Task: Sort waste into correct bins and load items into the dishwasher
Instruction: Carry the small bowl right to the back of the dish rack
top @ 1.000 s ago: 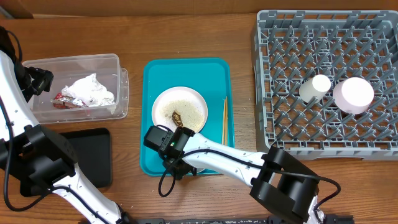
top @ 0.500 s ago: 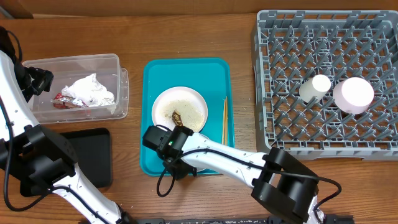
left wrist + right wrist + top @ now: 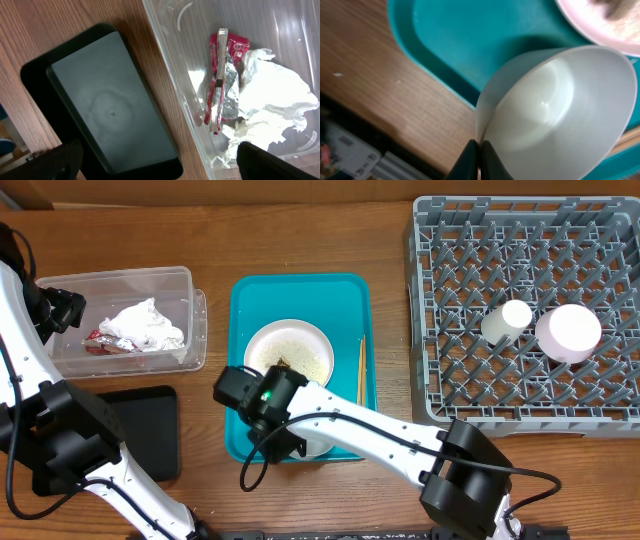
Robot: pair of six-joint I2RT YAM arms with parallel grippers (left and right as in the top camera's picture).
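Item: light grey bowl (image 3: 555,115), above front edge of teal tray (image 3: 450,45), beside plate (image 3: 600,20). Prob. rigid, light, slick, chippable. Hold pt: rim wall. Right fingers (image 3: 467,162) pinch it. Left fingers (image 3: 270,165) wide, empty, above clear tub (image 3: 200,30).

right pincer (image 3: 479,150) clamped, left pincer (image 3: 157,152) wide

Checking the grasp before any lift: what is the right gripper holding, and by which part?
The right gripper holds the light grey bowl, pinched by its rim.
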